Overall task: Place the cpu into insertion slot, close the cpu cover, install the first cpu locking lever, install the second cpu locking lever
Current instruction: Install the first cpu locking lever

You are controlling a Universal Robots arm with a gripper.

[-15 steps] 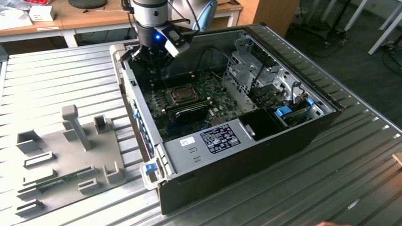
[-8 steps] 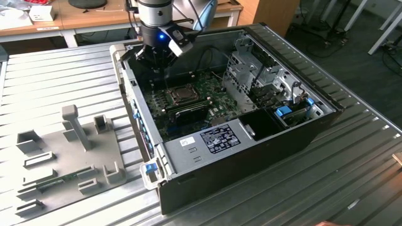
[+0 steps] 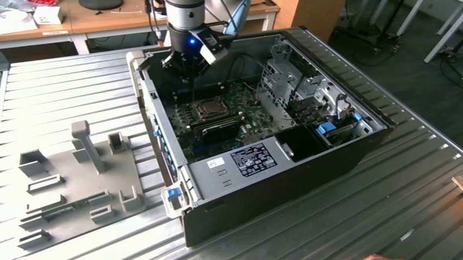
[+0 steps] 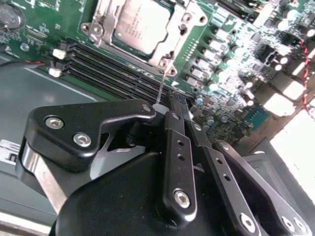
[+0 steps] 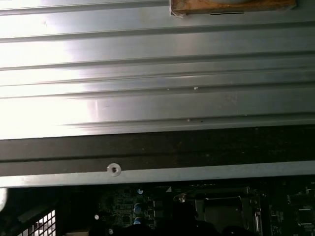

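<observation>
The cpu (image 4: 139,20) lies flat in the insertion slot (image 3: 210,110) on the green board (image 4: 231,73), inside the open computer case (image 3: 347,157). It is square, so it has no long axis, and its edges run parallel to the long black memory slots (image 4: 113,69) just beside it. Its top is pale silvery metal with faint print, and the cpu cover (image 4: 173,32) is folded down around it as a shiny frame. In the exterior view the gripper (image 3: 186,67) hangs over the back of the case, above the socket. The second wrist view adds the detail: the black fingers (image 4: 176,142) are drawn together, and a thin wire lever (image 4: 162,83) rises from the socket's corner to their tips. They do not pinch it. The first wrist view shows the ribbed metal table (image 5: 157,73) and the case's dark wall.
</observation>
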